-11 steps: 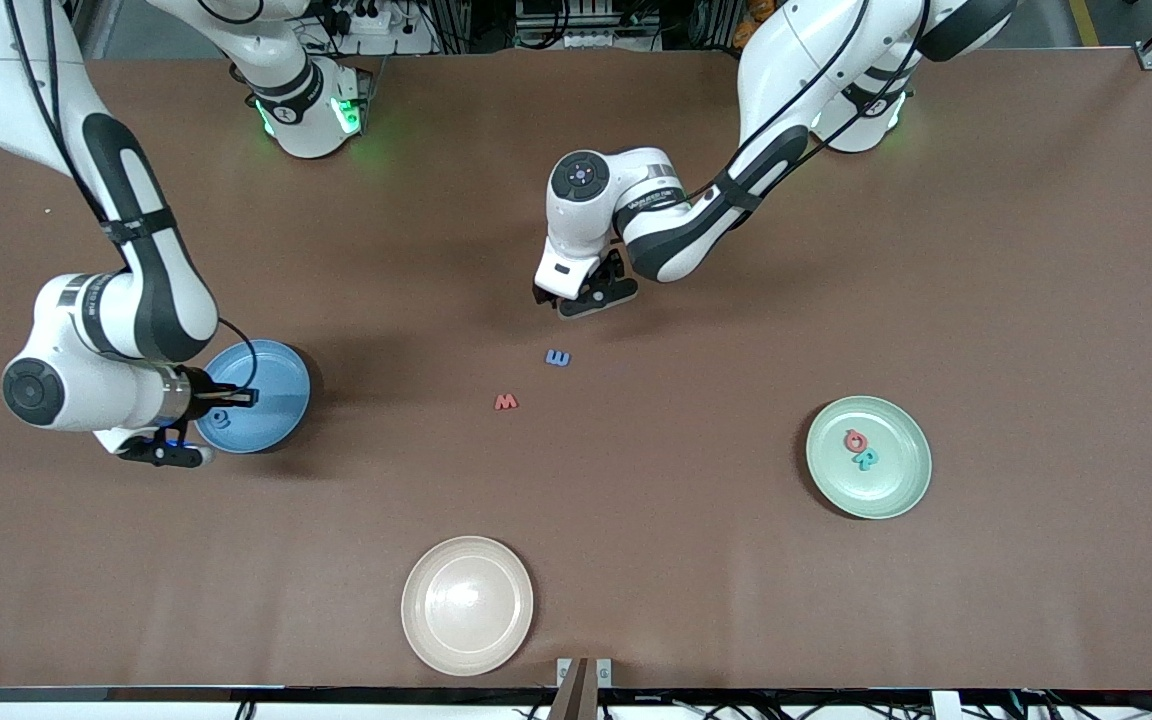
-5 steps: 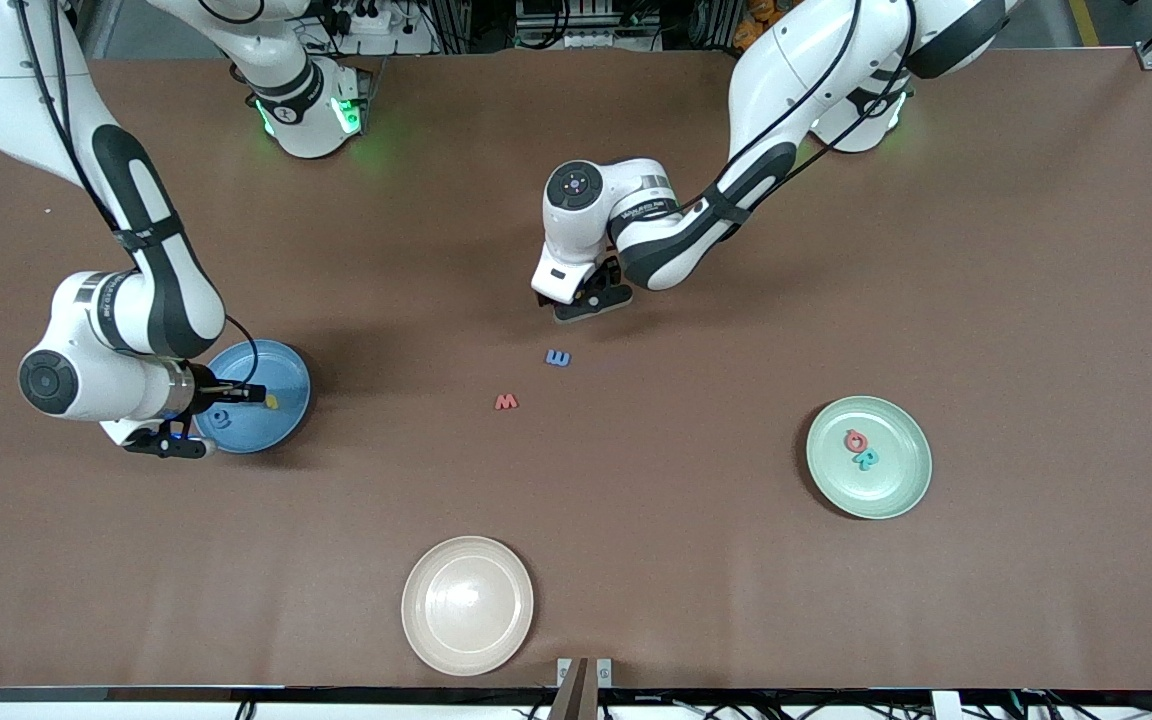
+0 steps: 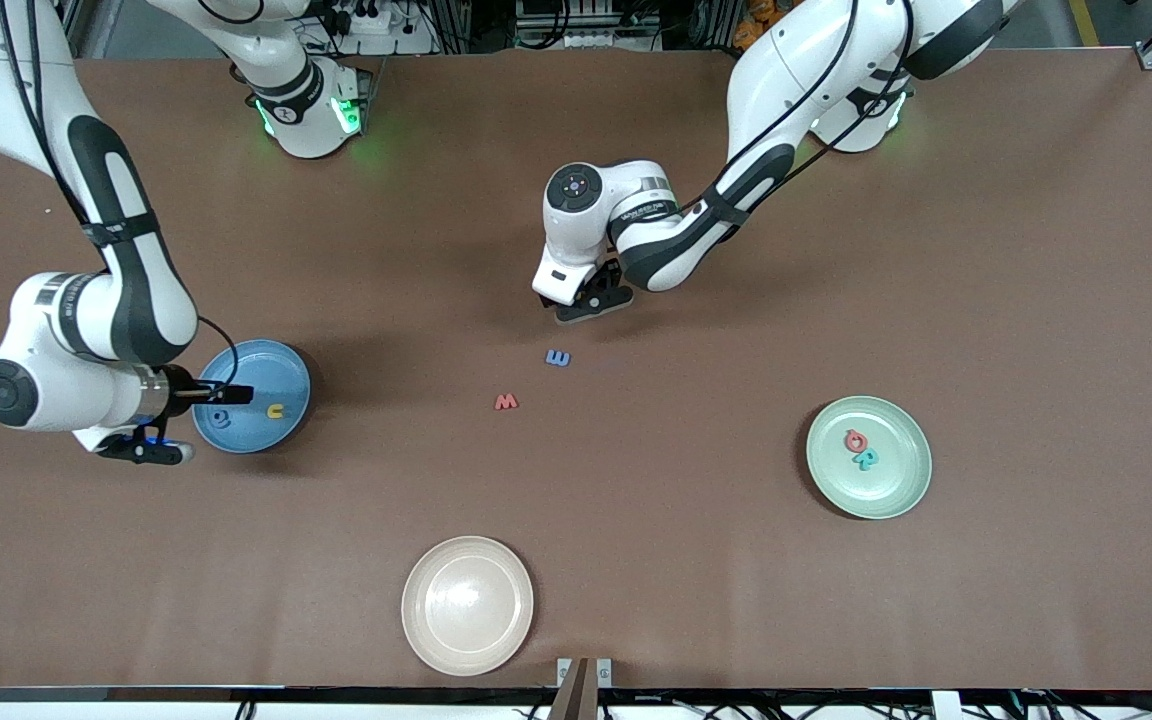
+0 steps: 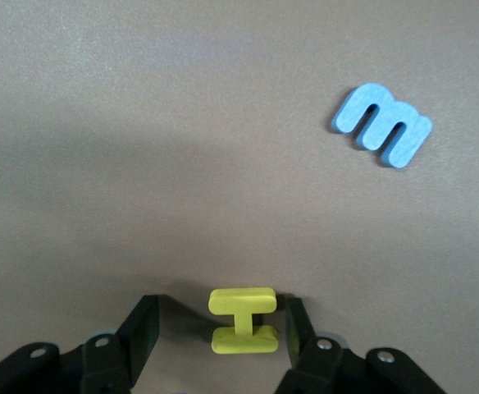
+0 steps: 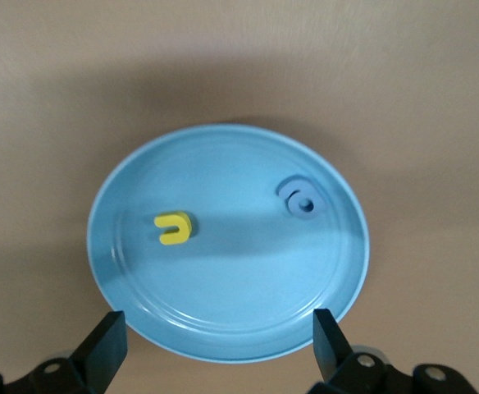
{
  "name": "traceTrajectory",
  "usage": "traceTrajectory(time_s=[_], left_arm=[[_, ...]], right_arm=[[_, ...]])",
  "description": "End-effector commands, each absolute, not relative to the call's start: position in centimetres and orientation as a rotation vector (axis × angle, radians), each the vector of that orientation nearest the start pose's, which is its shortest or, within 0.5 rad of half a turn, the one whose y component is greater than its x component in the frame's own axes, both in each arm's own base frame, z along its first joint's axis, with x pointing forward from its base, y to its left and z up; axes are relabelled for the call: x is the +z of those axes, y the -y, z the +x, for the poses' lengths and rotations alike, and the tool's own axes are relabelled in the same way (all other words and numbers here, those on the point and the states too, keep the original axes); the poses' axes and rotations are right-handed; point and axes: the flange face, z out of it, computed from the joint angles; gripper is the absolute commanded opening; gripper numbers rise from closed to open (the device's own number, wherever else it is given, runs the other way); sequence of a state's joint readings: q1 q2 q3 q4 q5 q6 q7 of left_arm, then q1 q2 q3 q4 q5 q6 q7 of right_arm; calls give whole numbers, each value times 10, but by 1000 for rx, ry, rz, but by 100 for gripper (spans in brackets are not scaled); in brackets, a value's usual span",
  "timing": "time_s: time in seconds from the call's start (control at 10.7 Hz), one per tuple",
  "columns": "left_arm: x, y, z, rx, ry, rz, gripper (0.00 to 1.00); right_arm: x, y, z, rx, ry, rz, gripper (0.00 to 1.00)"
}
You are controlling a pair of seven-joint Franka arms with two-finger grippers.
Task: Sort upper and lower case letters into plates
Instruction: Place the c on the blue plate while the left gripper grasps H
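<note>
My left gripper (image 3: pixel 583 302) is low over the table's middle, open, jaws either side of a small yellow letter (image 4: pixel 241 320) lying flat, not gripping it (image 4: pixel 219 313). A blue letter (image 3: pixel 558 357) (image 4: pixel 383 125) lies just nearer the camera, and a red letter (image 3: pixel 506 402) nearer still. My right gripper (image 3: pixel 232 395) (image 5: pixel 219 326) hangs open and empty over the rim of the sky-blue plate (image 3: pixel 291 372) (image 5: pixel 223 156). In that plate lie a yellow letter (image 3: pixel 278 411) (image 5: pixel 174 229) and a blue letter (image 3: pixel 221 419) (image 5: pixel 302 200). The mint plate (image 3: pixel 901 490) holds a red letter (image 3: pixel 855 440) and a teal letter (image 3: pixel 867 460).
A cream-beige plate (image 3: pixel 467 605) sits empty near the table's front edge. Both arm bases stand along the table's edge farthest from the camera. Bare brown tabletop (image 3: pixel 716 560) lies between the plates.
My right gripper opened and the yellow letter dropped into the sky-blue plate; that arm drew back toward its end. My left gripper's jaws narrowed around the yellow letter on the table.
</note>
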State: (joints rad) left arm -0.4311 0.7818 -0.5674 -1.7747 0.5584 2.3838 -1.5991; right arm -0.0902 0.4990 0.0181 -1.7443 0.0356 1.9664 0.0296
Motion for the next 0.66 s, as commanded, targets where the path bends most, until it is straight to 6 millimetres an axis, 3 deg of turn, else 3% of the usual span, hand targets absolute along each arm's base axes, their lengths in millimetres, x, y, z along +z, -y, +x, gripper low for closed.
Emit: traceTrajectory(time_s=[0.0, 0.19, 0.37, 0.56], left_arm=[[166, 534, 379, -24, 465, -3103, 57], [168, 535, 380, -28, 470, -3106, 5], [178, 532, 388, -51, 492, -3101, 0], [200, 514, 411, -94, 547, -3067, 0]], right_arm=[[285, 34, 635, 404, -188, -3048, 100], [292, 17, 641, 383, -231, -3056, 100], [302, -14, 647, 356, -371, -3067, 100], [304, -42, 649, 343, -507, -3064, 100]])
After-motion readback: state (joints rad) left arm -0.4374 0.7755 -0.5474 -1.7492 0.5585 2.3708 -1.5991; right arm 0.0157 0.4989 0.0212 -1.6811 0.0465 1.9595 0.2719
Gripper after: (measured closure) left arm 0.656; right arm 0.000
